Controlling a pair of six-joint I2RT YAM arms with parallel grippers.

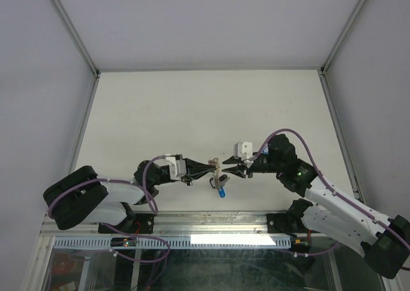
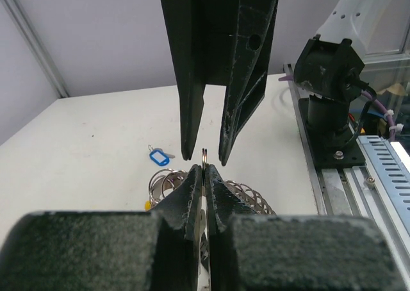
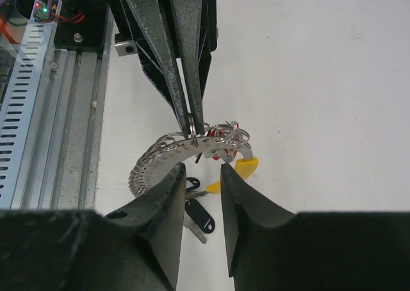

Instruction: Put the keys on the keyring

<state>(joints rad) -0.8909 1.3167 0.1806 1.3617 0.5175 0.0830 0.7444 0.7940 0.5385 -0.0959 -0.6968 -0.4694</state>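
- Left pincer (image 3: 192, 125): closed on a thin loop at the top edge of the keyring (image 3: 160, 155), holding it between the two arms.
- Right pincer (image 3: 202, 174): open, its fingertips just short of the ring's arc, gripping nothing.
- Keys (image 3: 247, 166): yellow, black and red tags bunched at the ring.
- Blue-tagged key (image 2: 158, 156): loose on the surface (image 1: 192, 111), near the ring.
- Step, as judged: steadying the ring for threading.
- Next move calls for: a fine pinch by the right pincer on the ring while the left keeps firm.
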